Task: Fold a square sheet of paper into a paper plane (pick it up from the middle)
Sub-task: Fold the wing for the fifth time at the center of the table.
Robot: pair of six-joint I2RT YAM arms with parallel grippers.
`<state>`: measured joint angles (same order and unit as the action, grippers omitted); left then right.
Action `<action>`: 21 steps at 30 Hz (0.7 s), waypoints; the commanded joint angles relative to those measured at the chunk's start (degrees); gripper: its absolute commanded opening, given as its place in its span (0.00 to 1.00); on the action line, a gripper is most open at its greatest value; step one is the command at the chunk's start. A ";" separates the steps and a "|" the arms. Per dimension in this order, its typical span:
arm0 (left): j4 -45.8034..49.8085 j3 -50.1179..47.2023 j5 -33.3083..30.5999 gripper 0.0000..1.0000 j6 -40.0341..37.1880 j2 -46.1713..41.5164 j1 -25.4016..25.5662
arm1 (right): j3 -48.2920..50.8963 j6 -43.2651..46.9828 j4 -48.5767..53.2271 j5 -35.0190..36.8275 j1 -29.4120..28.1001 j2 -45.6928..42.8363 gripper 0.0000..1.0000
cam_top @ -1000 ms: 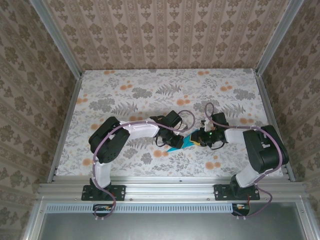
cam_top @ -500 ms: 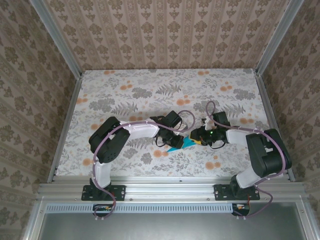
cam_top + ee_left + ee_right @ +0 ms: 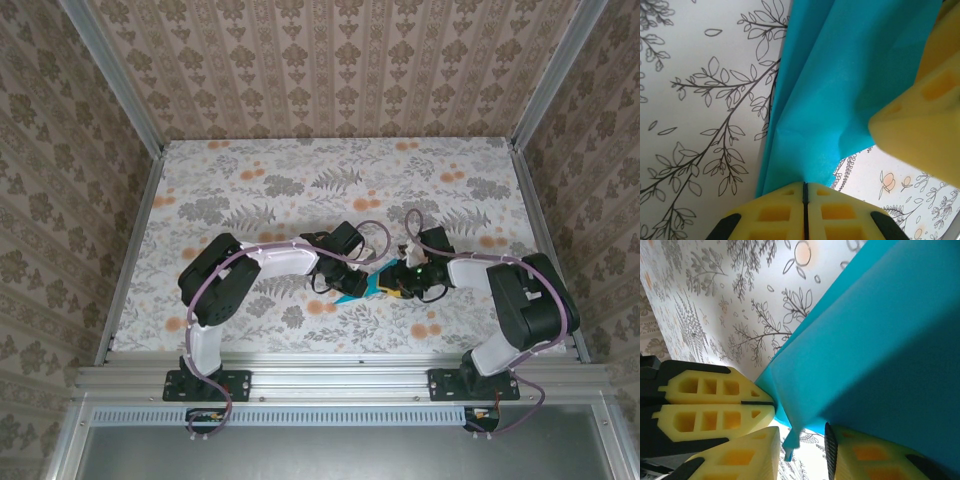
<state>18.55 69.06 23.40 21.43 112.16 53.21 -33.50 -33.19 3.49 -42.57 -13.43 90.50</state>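
step: fold being creased | left tool (image 3: 805, 192) clenched on paper (image 3: 840, 75) | right tool (image 3: 802, 450) parted astride paper corner | advice: corner is best pinched squarely, paper held taut

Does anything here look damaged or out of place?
The square sheet of paper looks rumpled rather than neatly folded: it buckles into soft wrinkles right by the left end effector, which pinches its edge. In the right wrist view a small bent corner dangles between the parted fingers of the right end effector.
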 commanded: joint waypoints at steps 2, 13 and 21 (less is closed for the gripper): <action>0.48 -1.01 0.03 0.09 0.02 2.27 0.33 | -1.83 0.04 0.87 0.62 -1.27 0.64 0.30; 0.42 -1.23 0.16 0.11 0.11 0.40 0.28 | -3.70 4.25 7.27 5.84 -1.58 0.53 0.07; 1.10 -1.29 0.41 0.17 0.54 -2.77 0.15 | -4.49 6.54 9.79 9.50 -1.59 2.11 0.01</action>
<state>17.72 68.97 23.83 21.45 111.92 53.32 -36.88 -28.53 9.93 -36.34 -14.96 91.29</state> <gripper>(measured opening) 0.169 0.057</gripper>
